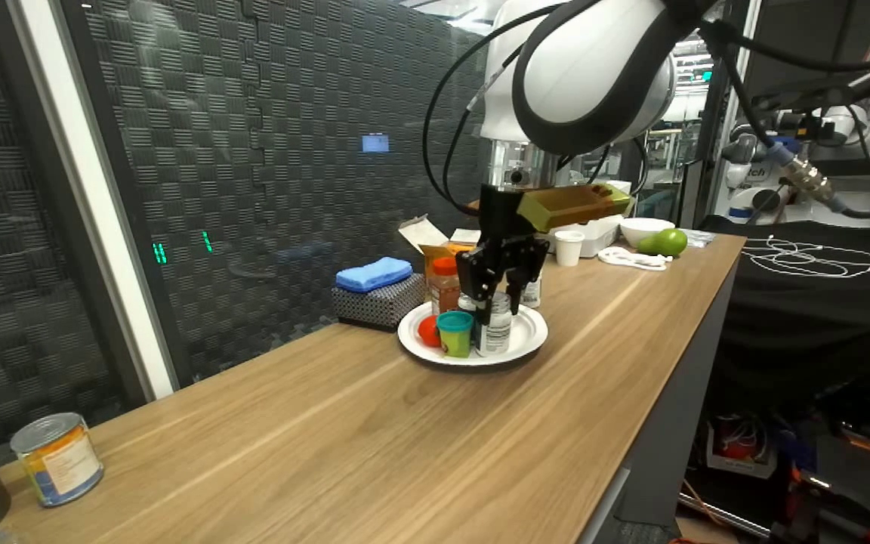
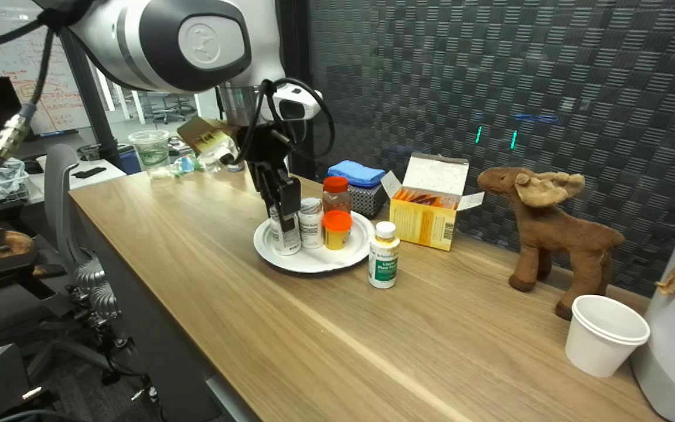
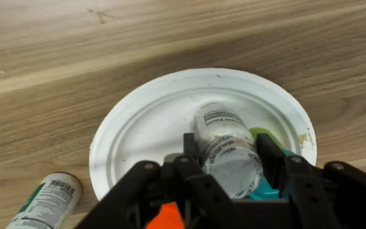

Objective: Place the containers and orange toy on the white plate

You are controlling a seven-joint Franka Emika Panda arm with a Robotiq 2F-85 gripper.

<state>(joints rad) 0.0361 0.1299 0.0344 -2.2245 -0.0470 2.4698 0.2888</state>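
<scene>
Currently, gripper (image 3: pixel 227 143) clamps one of two white bottles (image 2: pixel 286 240) on white plate (image 3: pixel 151 133), mid-frame; plate also holds two lidded tubs (image 1: pixel 455 337), one red-lidded jar (image 2: pixel 336 200), one red-orange toy (image 1: pixel 428 331).

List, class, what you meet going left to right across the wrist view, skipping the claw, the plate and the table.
Green-labelled bottle → something orange (partly hidden) → white bottle → teal lid.

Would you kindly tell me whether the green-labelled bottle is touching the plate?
Apart: the wrist view shows tabletop between the green-labelled bottle and plate.
</scene>
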